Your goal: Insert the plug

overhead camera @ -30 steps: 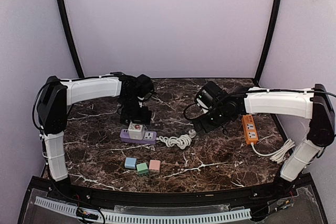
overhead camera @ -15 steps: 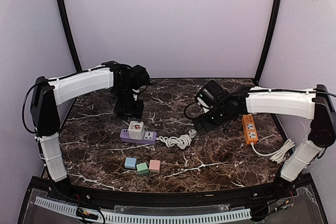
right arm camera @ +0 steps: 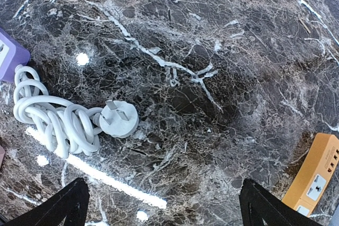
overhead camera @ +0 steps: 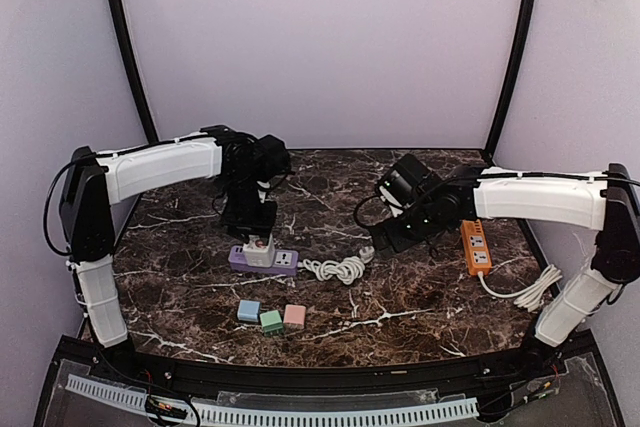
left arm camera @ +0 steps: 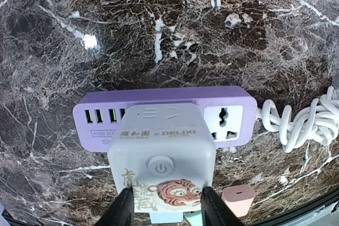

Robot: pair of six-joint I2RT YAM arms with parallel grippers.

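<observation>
The plug (left arm camera: 161,152), a white cube with a power button and a tiger picture, stands in the purple power strip (left arm camera: 233,92). My left gripper (left arm camera: 167,207) hangs straight over it. Its dark fingertips (left arm camera: 125,210) lie over the near corners of the cube's top face, narrowly apart, not on its sides. In the top view the left gripper (overhead camera: 252,230) covers only a little of the cube on the strip (overhead camera: 284,261). My right gripper (right arm camera: 164,194) stands wide open above bare marble, right of the strip's coiled cord; in the top view the right gripper (overhead camera: 392,237) holds nothing.
The strip's white cord (right arm camera: 53,123) lies coiled, its flat round end (right arm camera: 117,120) prongs-up on the marble. An orange power strip (overhead camera: 475,245) lies at the right. Blue (overhead camera: 248,311), green (overhead camera: 270,321) and pink (overhead camera: 294,315) cubes sit near the front.
My left gripper drew back from the strip, then came forward over the white cube while its jaws narrowed. The right arm has barely moved.
</observation>
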